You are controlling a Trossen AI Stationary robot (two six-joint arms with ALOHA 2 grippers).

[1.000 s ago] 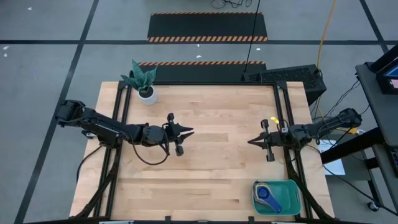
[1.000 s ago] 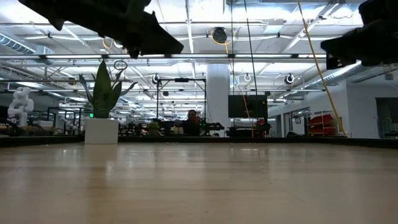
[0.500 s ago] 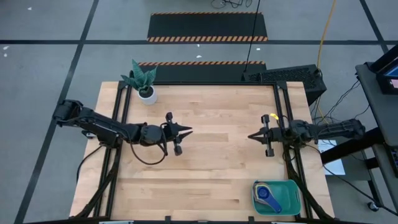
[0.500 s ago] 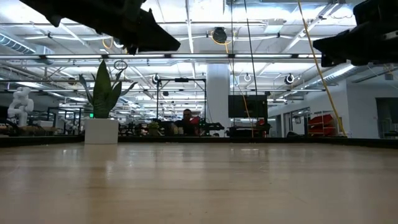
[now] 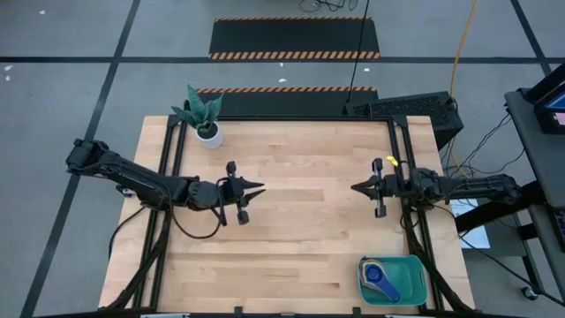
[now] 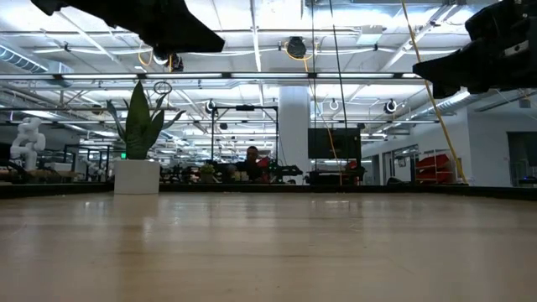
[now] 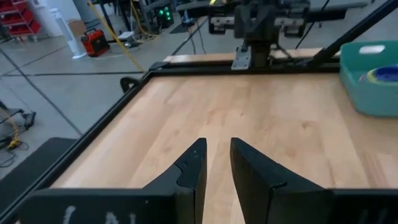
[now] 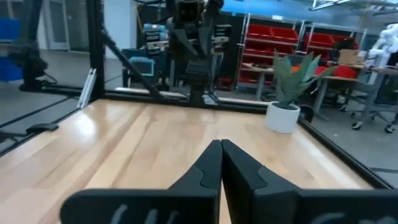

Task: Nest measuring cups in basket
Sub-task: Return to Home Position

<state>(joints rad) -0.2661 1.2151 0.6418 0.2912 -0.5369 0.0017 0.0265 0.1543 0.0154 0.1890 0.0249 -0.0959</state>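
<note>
The measuring cups [image 5: 381, 277] are lying stacked inside the basket [image 5: 418, 265]. The right claw [image 5: 355, 189] is hanging above the desk [image 5: 300, 238] beyond the basket, fingers together. The left claw [image 5: 259, 186] is hovering farther from it, fingers slightly apart.

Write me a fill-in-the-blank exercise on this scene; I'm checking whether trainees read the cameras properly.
The measuring cups lie nested ___ the basket.
The basket stands on the ___ arm's side of the table.
The right gripper is ___ and empty.
The left gripper, slightly open, holds ___.
Missing words: inside; right; shut; nothing.
</note>
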